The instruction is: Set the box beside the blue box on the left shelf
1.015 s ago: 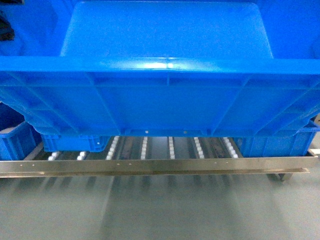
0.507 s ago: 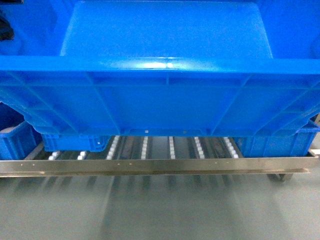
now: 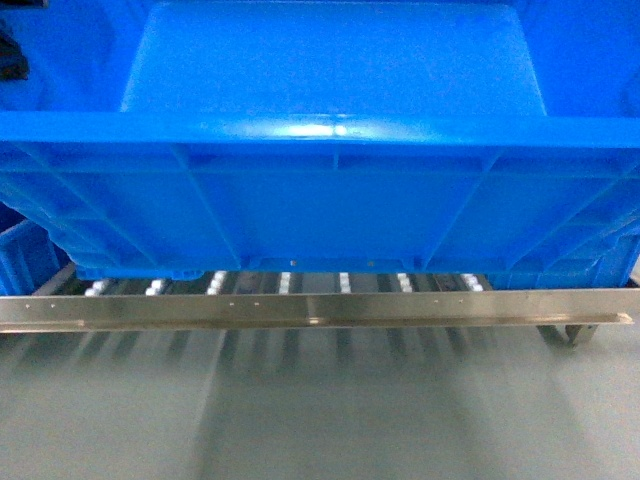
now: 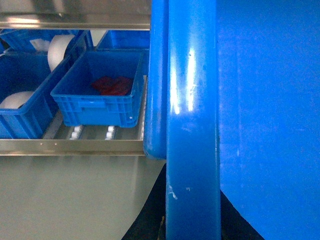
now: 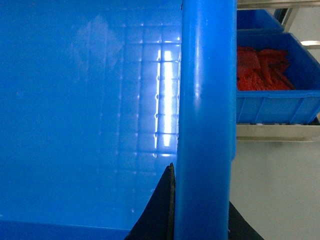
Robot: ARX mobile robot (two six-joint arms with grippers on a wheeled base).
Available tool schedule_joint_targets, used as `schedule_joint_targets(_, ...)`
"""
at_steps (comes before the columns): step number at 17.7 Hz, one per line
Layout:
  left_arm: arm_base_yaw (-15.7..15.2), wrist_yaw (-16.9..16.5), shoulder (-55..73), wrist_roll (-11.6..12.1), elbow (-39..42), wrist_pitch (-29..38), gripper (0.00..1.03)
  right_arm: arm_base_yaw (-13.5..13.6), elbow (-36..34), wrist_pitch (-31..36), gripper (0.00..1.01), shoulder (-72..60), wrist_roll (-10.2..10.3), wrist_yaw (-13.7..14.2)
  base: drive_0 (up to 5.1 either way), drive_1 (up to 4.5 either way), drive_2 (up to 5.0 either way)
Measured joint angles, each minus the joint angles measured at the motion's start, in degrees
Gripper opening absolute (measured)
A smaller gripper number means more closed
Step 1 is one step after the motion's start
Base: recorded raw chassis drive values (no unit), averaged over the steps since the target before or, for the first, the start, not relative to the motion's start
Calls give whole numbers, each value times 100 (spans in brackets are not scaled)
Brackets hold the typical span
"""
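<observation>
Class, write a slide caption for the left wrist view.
Rim of the box beside a smaller blue bin on the left shelf.

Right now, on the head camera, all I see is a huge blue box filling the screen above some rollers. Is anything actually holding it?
Observer: Yes. In the left wrist view, the left gripper has dark fingers on either side of the rim of the box.
Operator: And the other side?
Observer: Same there. The right gripper straddles the opposite rim.
Operator: Is anything beside it on the shelf?
Observer: A smaller blue bin with something red inside sits on the left shelf, to the left of the box.
</observation>
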State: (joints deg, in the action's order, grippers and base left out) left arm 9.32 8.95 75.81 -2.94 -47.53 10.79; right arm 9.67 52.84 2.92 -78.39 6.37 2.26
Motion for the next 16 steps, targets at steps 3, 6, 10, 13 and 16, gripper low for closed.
schedule_joint_targets(3,0,-4,0,0,0,-2,6,0,0,-2,7,0,-2,0,0,0,0)
schedule_joint_targets(6,0,-2,0,0,0,-2,6,0,0,-7,7,0,-2,-2,0,0,0)
schedule_joint_targets(10,0,-4,0,0,0,-2,6,0,0,-2,7,0,0,0,0,0,0)
schedule_joint_targets(13,0,-2,0,0,0,-2,6,0,0,-11,7,0,0,-2,0,0,0)
schedule_joint_targets(16,0,-7,0,-2,0,0,6,0,0,2,7,0,-2,0,0,0,0)
